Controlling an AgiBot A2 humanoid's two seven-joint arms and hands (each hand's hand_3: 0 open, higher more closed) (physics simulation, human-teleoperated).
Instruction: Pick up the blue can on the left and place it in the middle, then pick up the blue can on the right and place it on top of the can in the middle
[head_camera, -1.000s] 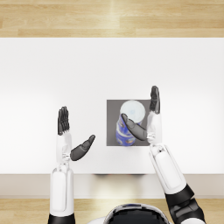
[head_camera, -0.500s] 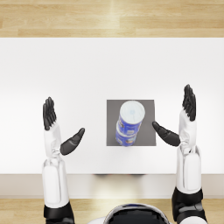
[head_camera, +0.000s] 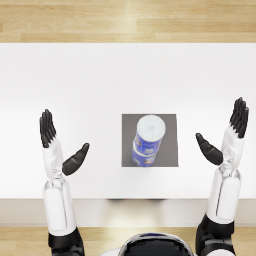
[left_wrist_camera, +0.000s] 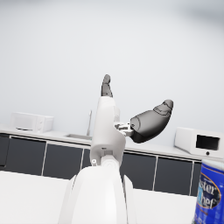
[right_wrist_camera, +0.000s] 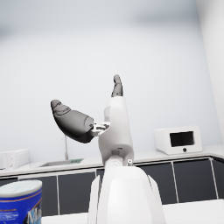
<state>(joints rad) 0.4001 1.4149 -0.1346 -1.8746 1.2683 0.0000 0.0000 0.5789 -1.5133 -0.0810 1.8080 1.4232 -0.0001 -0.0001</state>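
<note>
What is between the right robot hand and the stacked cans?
In the head view, only bare white table and a strip of the grey mat lie between the right robot hand and the cans; nothing else.

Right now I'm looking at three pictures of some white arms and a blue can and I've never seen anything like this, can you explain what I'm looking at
This is a simulated humanoid robot, so every picture is rendered. The top-down picture comes from a camera on its head, looking down at a white table. Its left hand and right hand are both raised with fingers spread, holding nothing. The other two pictures come from cameras on each forearm, looking along the arm: one shows the left hand, the other the right hand, with kitchen cabinets behind.

On the table lies a grey square mat. On it stand two blue cans, one stacked on the other: the top can and the bottom can. A blue can edge also shows in each forearm picture. Judging by this, the stacking looks done.
</note>
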